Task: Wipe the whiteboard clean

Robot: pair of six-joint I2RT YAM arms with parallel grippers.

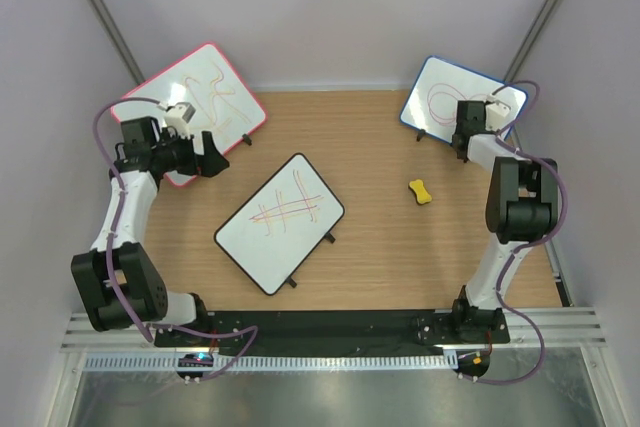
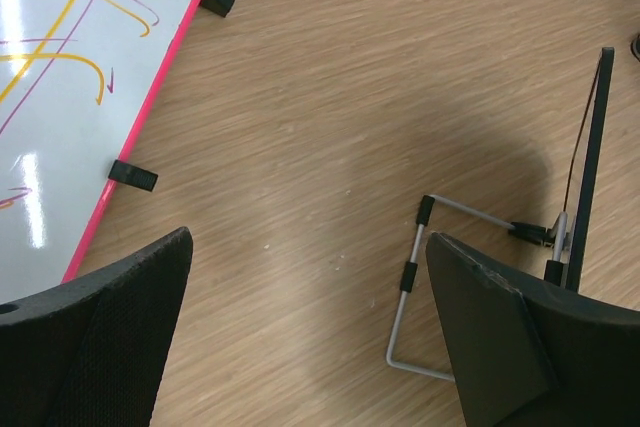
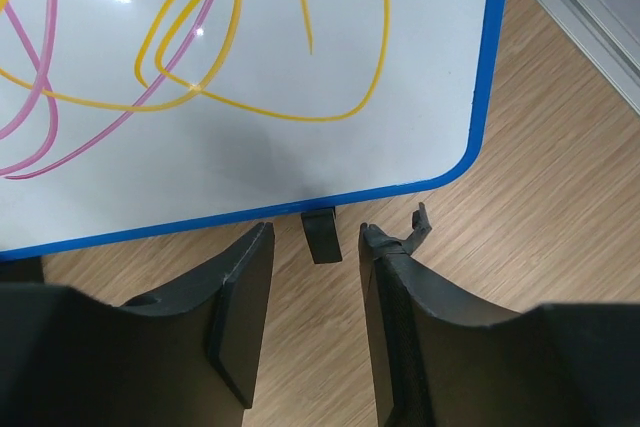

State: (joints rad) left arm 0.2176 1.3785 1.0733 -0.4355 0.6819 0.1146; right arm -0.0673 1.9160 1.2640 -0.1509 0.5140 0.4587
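The blue-framed whiteboard [image 1: 447, 94] stands at the far right of the table, with pink and orange loops drawn on it. In the right wrist view the whiteboard [image 3: 230, 87] fills the top, its lower right corner rounded. My right gripper [image 3: 315, 237] is open and empty just in front of the board's lower edge, with one black foot [image 3: 320, 235] of the board between its fingertips. In the top view my right gripper [image 1: 462, 145] is at that lower edge. My left gripper [image 1: 210, 155] is open and empty over bare table by the pink board.
A pink-framed board [image 1: 200, 97] with scribbles lies at the far left and shows in the left wrist view [image 2: 60, 97]. A black-framed board [image 1: 280, 222] with crossed lines stands mid-table on a wire stand [image 2: 415, 282]. A small yellow sponge [image 1: 421, 192] lies right of centre.
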